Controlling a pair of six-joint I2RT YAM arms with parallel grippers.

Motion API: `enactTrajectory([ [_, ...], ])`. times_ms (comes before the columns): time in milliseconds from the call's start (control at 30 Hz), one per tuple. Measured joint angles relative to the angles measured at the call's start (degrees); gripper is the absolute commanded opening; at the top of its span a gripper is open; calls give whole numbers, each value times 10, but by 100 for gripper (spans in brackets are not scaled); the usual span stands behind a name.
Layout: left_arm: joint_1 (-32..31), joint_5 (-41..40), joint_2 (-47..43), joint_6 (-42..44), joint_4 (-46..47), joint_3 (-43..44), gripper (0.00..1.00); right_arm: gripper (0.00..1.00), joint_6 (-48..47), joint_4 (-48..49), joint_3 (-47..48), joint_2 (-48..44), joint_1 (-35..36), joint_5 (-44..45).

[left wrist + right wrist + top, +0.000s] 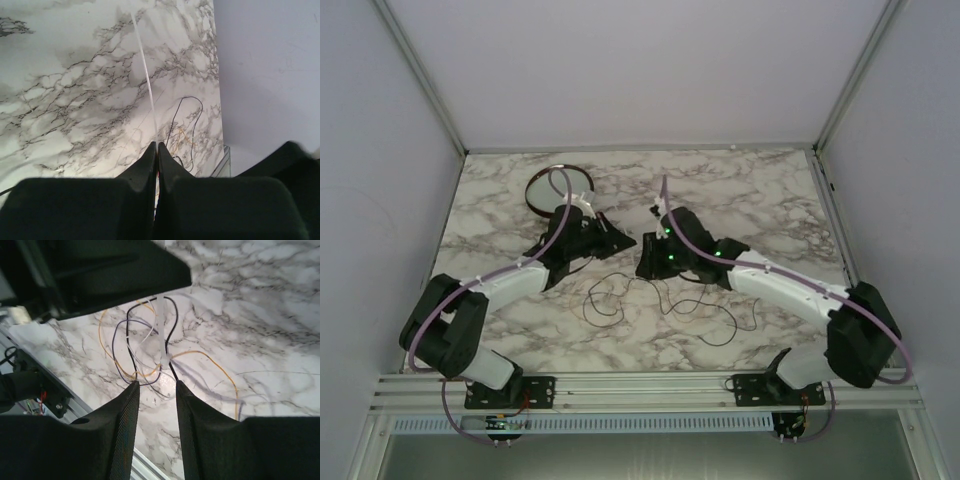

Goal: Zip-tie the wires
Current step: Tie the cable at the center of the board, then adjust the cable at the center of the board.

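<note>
The wires (660,298), thin dark loops with orange and purple strands, lay on the worktop (770,200). The left end effector (157,145) pinched the white zip tie (145,75). The right end effector (156,390), at 12 o'clock of them, gaped narrowly, empty.

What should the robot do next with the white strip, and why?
Probably the right gripper should ease forward and close on the wires beside the zip tie. Its jaws stand open and empty, just short of them, while the left gripper is shut on the strip's other end.
</note>
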Motion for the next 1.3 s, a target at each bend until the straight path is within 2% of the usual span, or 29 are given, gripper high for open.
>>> enactTrajectory([
  [233, 7, 7, -12, 10, -6, -6, 0, 35, -37, 5, -55, -120, -75, -11],
  [367, 10, 17, -20, 19, -11, -6, 0, 35, -70, 7, -101, -146, -102, -15],
  [667, 16, 26, -45, 30, -28, -6, 0, 35, -123, 21, -174, -117, -104, -43],
  [967, 16, 31, -45, 29, -30, -9, 0, 35, -142, 97, -178, -92, -96, -100],
  [1300, 16, 34, -45, 25, -30, -17, 0, 35, -186, 158, -162, 2, -76, -146],
])
